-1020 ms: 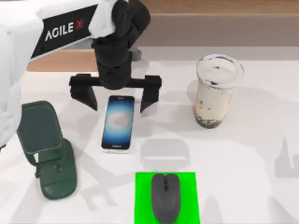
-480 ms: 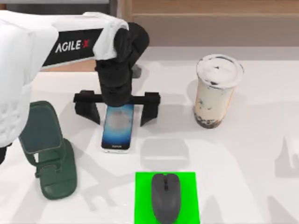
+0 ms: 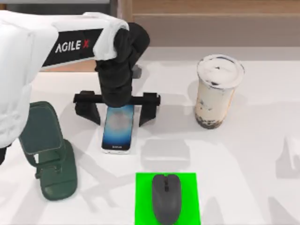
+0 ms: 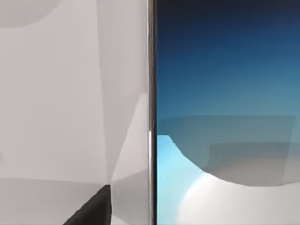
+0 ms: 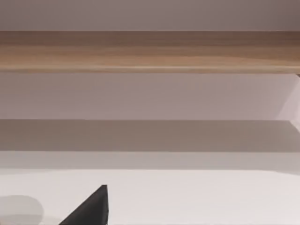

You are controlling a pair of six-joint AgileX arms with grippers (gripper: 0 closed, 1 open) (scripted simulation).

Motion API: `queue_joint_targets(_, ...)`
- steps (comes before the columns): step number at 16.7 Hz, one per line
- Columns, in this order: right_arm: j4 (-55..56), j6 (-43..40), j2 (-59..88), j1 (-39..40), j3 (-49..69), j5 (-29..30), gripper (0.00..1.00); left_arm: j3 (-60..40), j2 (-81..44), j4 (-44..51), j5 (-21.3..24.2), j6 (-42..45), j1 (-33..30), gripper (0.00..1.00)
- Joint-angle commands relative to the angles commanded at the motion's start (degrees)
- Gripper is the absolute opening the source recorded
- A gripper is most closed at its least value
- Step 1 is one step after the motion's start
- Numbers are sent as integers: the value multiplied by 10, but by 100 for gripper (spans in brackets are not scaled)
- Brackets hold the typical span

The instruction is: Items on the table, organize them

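Top view, left to right: dark green stand (image 3: pixel 47 154) at lower left; left gripper (image 3: pixel 117 108) upper centre, jaws spread wide, straddling phone (image 3: pixel 118 129) flat on table (image 3: pixel 243 154). Mouse (image 3: pixel 166 198) on green mat (image 3: pixel 144 199), cup (image 3: pixel 216 91) upper right. Risk: closing off-centre, skewing or pinching the thin phone. Right gripper's tip (image 5: pixel 89 208): jaw state unclear.

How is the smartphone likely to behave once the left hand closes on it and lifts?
The smartphone looks thin and rigid, so probably no flex. It lies flat on the table, so the open left hand straddling it gets only slim edges; it may slip. Its glassy screen suggests fragility if dropped.
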State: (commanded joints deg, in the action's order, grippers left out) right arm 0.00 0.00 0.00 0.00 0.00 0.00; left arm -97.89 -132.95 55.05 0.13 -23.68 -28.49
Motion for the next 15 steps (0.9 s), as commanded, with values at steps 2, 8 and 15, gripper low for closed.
queue_joint_targets(2,0,0,0,0,0,0,100,0,0,0,0,0,0,47)
queue_joint_targets(8,0,0,0,0,0,0,100,0,0,0,0,0,0,2)
queue_joint_targets(15,0,0,0,0,0,0,100,0,0,0,0,0,0,0)
